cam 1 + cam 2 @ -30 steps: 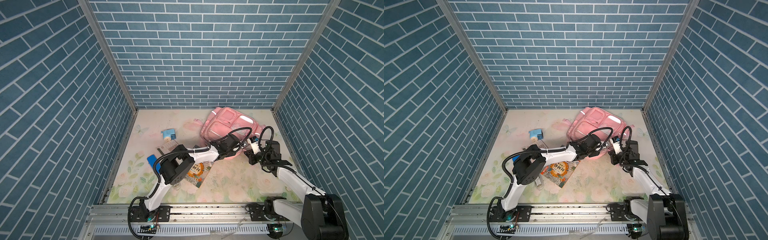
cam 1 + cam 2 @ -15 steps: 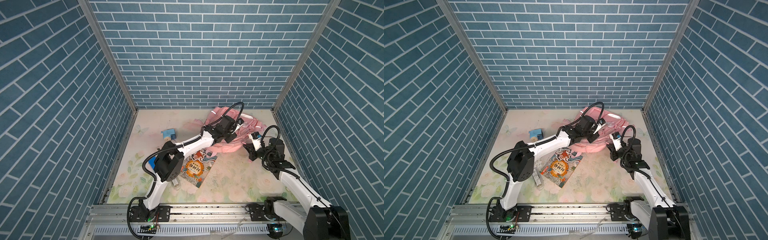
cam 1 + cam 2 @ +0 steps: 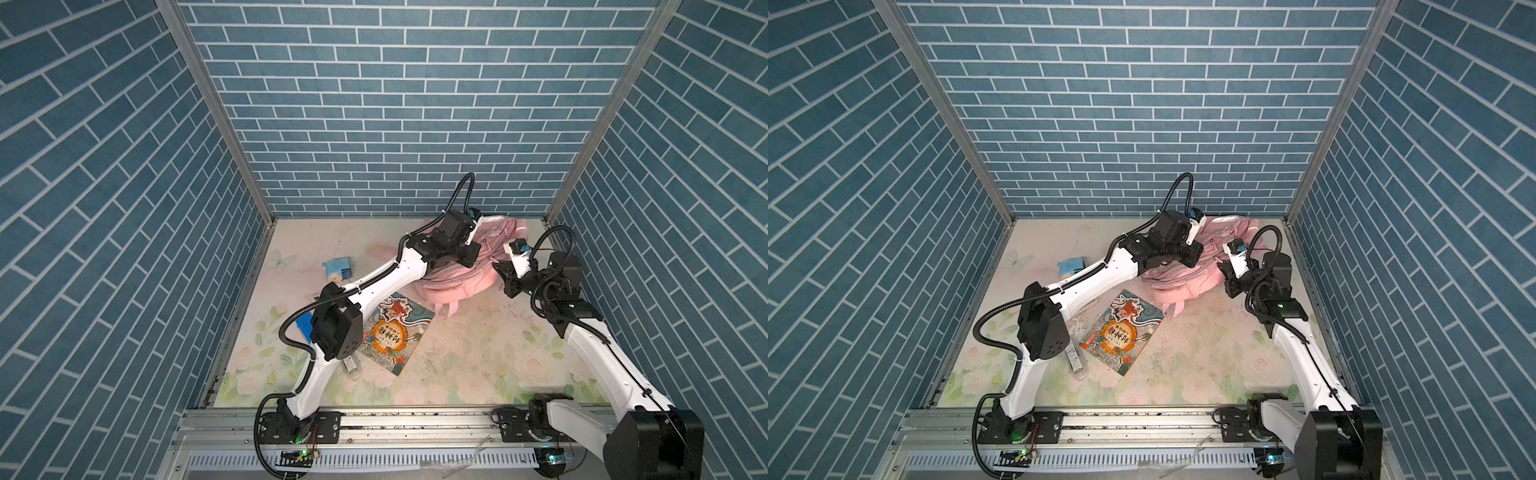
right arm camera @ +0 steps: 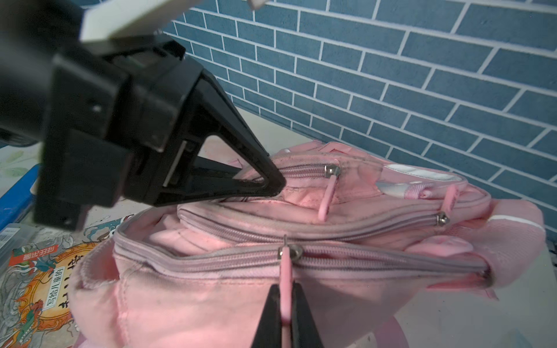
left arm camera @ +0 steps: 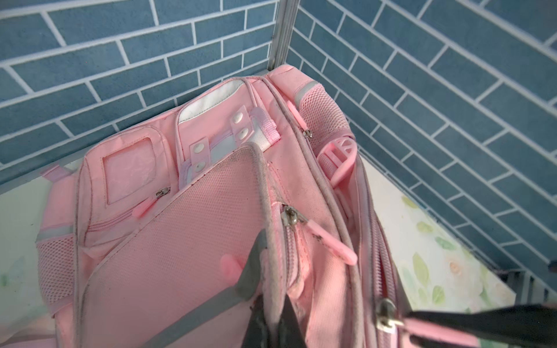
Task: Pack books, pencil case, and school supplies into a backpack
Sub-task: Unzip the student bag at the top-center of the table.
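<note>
At the tabletop's (image 3: 478,353) far right corner, the left end effector (image 4: 273,184) pinches the backpack's (image 4: 211,301) pocket rim (image 5: 263,195). The right end effector (image 4: 285,290) is clamped on a pink zipper pull (image 4: 285,268).

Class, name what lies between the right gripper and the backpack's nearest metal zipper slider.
The pink zipper pull, clamped in the shut right gripper; the right wrist view shows it.

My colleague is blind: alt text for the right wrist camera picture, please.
The right gripper pinches a pink zipper pull on the backpack while the left gripper clamps the bag's edge. The book lies beside the bag.
</note>
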Controlling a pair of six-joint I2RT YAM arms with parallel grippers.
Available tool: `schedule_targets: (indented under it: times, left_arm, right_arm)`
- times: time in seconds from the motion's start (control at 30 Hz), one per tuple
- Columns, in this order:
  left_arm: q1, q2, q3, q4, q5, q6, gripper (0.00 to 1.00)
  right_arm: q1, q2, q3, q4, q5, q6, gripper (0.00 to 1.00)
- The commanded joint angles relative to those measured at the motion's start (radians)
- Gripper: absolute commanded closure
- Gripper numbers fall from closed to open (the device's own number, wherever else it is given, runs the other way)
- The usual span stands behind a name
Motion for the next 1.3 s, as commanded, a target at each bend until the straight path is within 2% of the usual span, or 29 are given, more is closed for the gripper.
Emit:
schedule_targets:
  times: [0.0,0.13,0.23,0.37,0.43,0.63,0.77,1.0,1.17,1.27]
  left_arm:
    - [0.006,0.035,0.105,0.062,-0.007,-0.169,1.00]
    - [0.004,0.083,0.198,0.047,-0.035,-0.235,1.00]
    - [0.004,0.090,0.217,0.048,-0.048,-0.291,1.00]
    - [-0.002,0.074,0.202,0.040,-0.024,-0.350,1.00]
    - [-0.003,0.045,0.162,0.057,0.001,-0.389,1.00]
    - [-0.017,-0.029,0.048,0.133,0.064,-0.468,1.00]
    - [-0.037,-0.049,0.008,0.136,0.082,-0.488,1.00]
    - [-0.027,-0.103,-0.166,0.338,0.135,-0.589,1.00]
    - [-0.009,-0.117,-0.235,0.502,0.142,-0.676,1.00]
    - [0.003,-0.135,-0.299,0.605,0.137,-0.760,1.00]
  right_arm:
    - [0.040,-0.024,0.015,-0.065,-0.046,-0.052,1.00]
    - [0.132,-0.043,-0.005,-0.114,0.003,-0.046,1.00]
    - [0.184,-0.061,-0.026,-0.107,0.047,-0.022,1.00]
    - [0.174,-0.066,-0.019,-0.113,0.175,0.003,1.00]
    - [0.124,-0.061,-0.002,-0.128,0.187,0.003,1.00]
    - [-0.009,-0.070,0.009,-0.122,0.183,-0.011,1.00]
    - [-0.086,-0.067,0.011,-0.096,0.138,0.000,1.00]
    - [-0.094,-0.030,0.043,-0.132,0.127,-0.055,1.00]
    - [-0.093,-0.091,0.019,-0.164,0.005,-0.079,1.00]
    - [-0.088,-0.135,-0.009,-0.169,-0.017,-0.074,1.00]
